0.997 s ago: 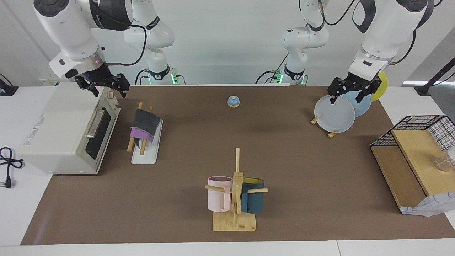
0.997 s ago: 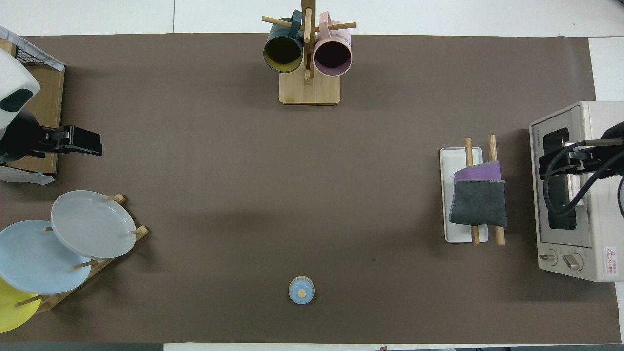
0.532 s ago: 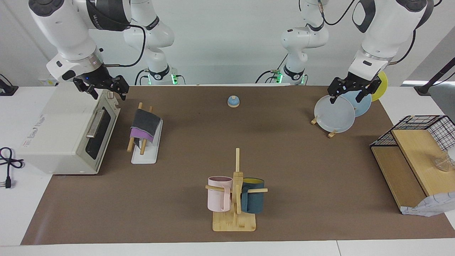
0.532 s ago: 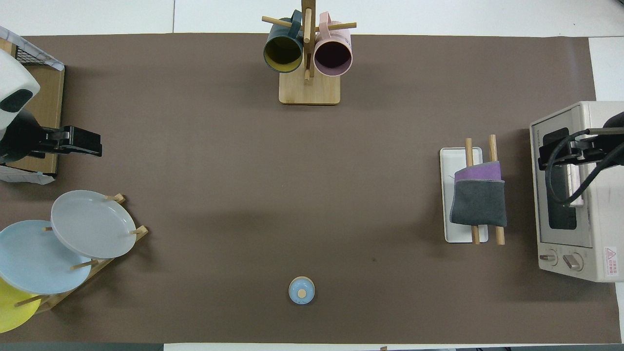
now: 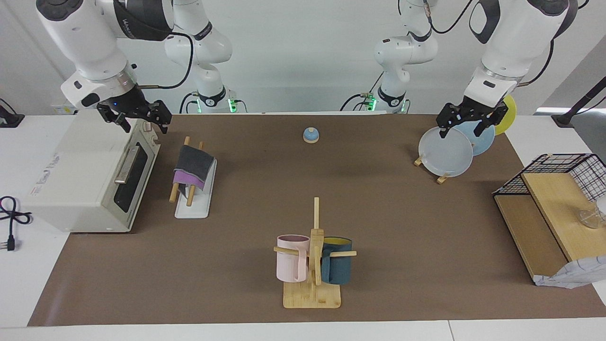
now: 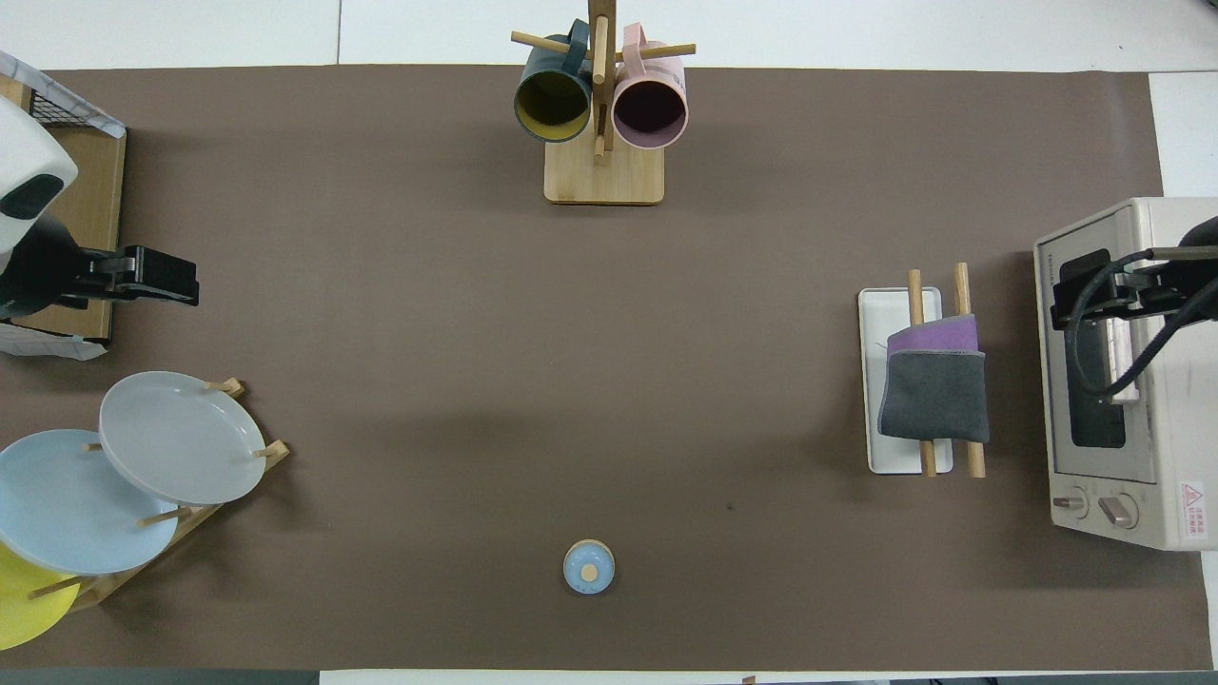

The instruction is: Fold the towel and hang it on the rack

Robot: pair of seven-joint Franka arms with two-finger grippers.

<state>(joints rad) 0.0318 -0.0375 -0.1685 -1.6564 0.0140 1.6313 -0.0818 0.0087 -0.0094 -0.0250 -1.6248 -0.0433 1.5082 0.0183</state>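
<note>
The towel (image 5: 191, 166) hangs folded over the two wooden rods of the rack (image 5: 195, 207), dark grey face up with a purple strip showing. In the overhead view the towel (image 6: 933, 395) covers the middle of the rack (image 6: 885, 309). My right gripper (image 5: 144, 124) is open and empty, up in the air over the corner of the toaster oven beside the rack; it also shows in the overhead view (image 6: 1070, 295). My left gripper (image 5: 461, 132) is open and empty, waiting beside the plate stand; it also shows in the overhead view (image 6: 176, 285).
A toaster oven (image 5: 90, 175) stands beside the rack at the right arm's end. A mug tree (image 5: 312, 255) with two mugs stands farthest from the robots. A plate stand (image 5: 445, 151), a black wire basket shelf (image 5: 558, 199) and a small blue bell (image 5: 310, 135) also stand on the mat.
My right gripper has risen a little and drawn away from the rack, over the oven. The towel, the rack and my left arm have not moved.
</note>
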